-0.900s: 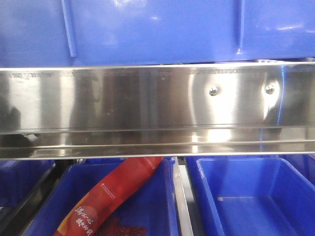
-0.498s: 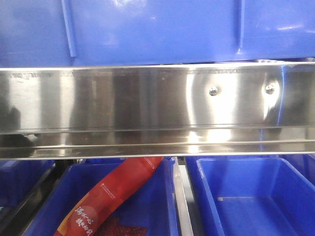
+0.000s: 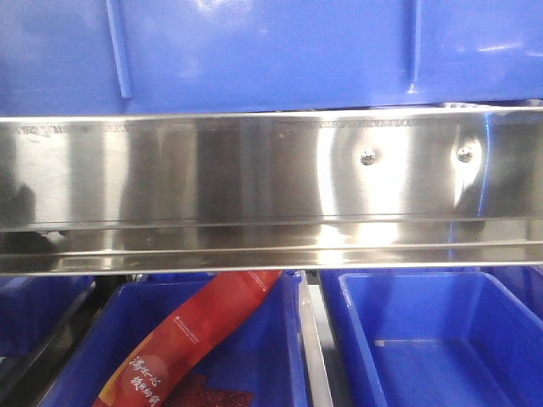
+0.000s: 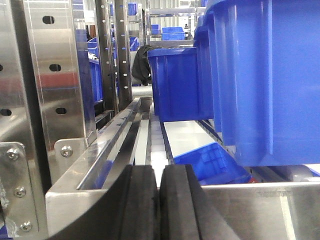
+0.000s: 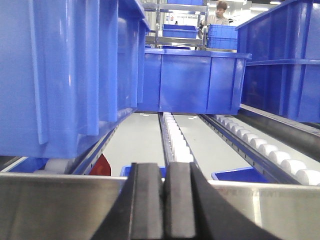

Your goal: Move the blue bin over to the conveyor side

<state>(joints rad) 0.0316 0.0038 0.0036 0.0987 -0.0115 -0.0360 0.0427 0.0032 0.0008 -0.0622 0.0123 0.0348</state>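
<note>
The blue bin [image 3: 271, 51] fills the top of the front view, resting on the rack level just above the stainless-steel rail [image 3: 254, 186]. In the left wrist view it stands close on the right [image 4: 270, 80]. In the right wrist view it stands close on the left [image 5: 60, 75]. My left gripper [image 4: 160, 172] is shut and empty, low in front of the steel rail, left of the bin. My right gripper [image 5: 165, 170] is shut and empty, low in front of the rail, right of the bin. The conveyor belt is out of view.
Below the rail, a blue crate [image 3: 271, 356] holds a red snack packet [image 3: 212, 322], beside an empty blue crate [image 3: 433, 339]. More blue crates stand behind [image 5: 195, 82] and to the right [image 5: 285, 60] on white roller tracks [image 5: 175, 135]. Perforated steel uprights [image 4: 55, 75] stand left.
</note>
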